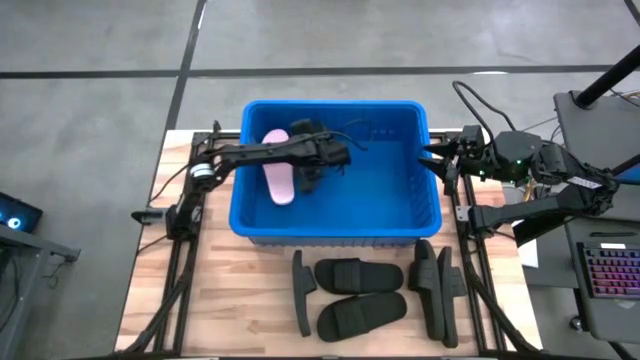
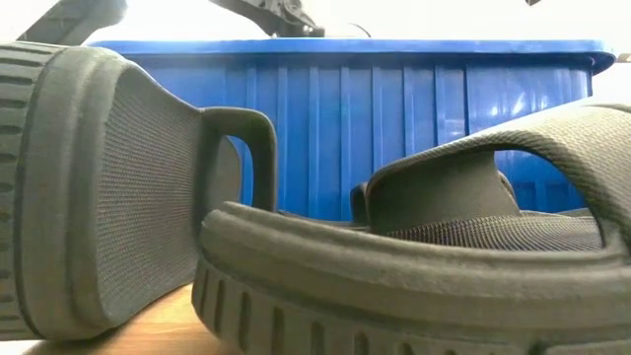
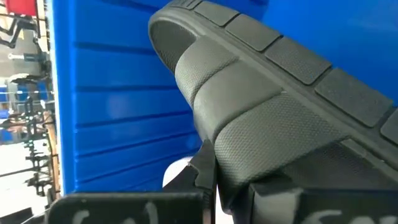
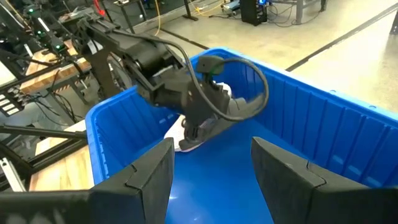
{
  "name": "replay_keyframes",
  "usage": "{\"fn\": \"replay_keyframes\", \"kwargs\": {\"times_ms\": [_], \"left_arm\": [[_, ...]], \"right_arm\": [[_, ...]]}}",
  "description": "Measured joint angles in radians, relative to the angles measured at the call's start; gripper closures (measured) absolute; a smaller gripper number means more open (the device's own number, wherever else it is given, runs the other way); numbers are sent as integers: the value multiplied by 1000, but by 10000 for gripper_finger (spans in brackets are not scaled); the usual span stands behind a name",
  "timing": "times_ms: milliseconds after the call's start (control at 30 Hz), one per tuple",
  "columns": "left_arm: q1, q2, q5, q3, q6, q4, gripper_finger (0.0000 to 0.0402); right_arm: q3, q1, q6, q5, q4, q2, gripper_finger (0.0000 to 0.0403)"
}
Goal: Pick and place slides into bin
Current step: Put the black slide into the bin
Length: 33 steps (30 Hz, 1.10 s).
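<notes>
A black slide (image 3: 261, 118) hangs inside the blue bin (image 1: 420, 215), clamped in the left end effector (image 1: 318, 165), whose fingers are closed on it over the bin's left half. Just beside it a pink slide (image 1: 277, 165) lies on the bin floor, partly under the arm. The left wrist view fills with the held slide's ribbed sole and textured strap against the bin's ribbed wall, a sliver of pink below it (detail the high view cannot give). The right wrist view looks across the bin at the left arm, its cable looping above the grip, with the pink slide (image 4: 186, 138) peeking from beneath.

The right end effector (image 1: 437, 160) hovers at the bin's right rim, fingers (image 4: 152, 171) partly open and holding nothing.

On the worktop (image 1: 235, 300) in front of the bin wait more black slides: two lying flat (image 1: 358, 293), one on edge to their left (image 1: 300, 290), and others on edge to their right (image 1: 436, 285). The low view, level with the wood, shows only two of these up close (image 2: 394, 266), with the bin wall (image 2: 394, 118) rising behind.

Grey concrete floor with dark lines surrounds the worktop; a keyboard (image 1: 612, 272) sits at far right, and the right wrist view takes in cables and equipment across the floor.
</notes>
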Motion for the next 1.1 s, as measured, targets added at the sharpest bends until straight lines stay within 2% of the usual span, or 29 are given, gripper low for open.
{"fn": "replay_keyframes", "kwargs": {"times_ms": [200,300,433,600,733,800,900,1100], "left_arm": [[13,38,26,-2,0,-11,400],[21,48,65,-2,-1,-11,381],[39,54,70,-25,3,-11,328],[59,54,82,-39,23,-19,236],[59,54,164,-28,84,0,161],[59,54,238,-23,96,14,131],[59,54,361,-10,140,12,96],[32,17,406,60,136,-77,74]], "right_arm": [[0,0,0,0,1,0,200],[0,0,0,0,3,0,200],[0,0,0,0,3,0,200],[0,0,0,0,3,0,200],[0,0,0,0,2,0,200],[0,0,0,-1,2,0,200],[0,0,0,-1,2,0,200],[0,0,0,-1,1,0,200]]}}
